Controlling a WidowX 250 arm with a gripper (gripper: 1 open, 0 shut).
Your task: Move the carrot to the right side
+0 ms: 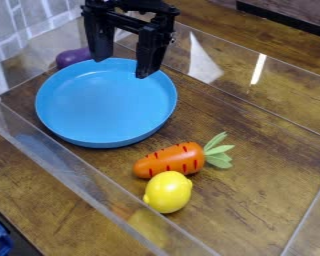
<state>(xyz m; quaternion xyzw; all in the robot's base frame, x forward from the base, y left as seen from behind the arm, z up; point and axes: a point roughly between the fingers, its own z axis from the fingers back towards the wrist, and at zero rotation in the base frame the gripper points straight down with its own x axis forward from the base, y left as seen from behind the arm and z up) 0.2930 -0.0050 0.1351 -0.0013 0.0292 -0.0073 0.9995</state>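
Observation:
The carrot (176,159) is a small orange toy with dark grooves and a light green leafy top pointing right. It lies on the wooden table just in front of the blue plate (83,128). My gripper (124,60) hangs above the plate's far rim, pointing down, well behind and left of the carrot. Its two black fingers (151,55) stand wide apart with nothing between them.
A yellow lemon (167,191) lies touching the carrot's near side. A purple eggplant (72,58) peeks out behind the plate, left of the gripper. Clear plastic walls (69,170) fence the table on the near and right sides. Bare wood spreads right of the carrot.

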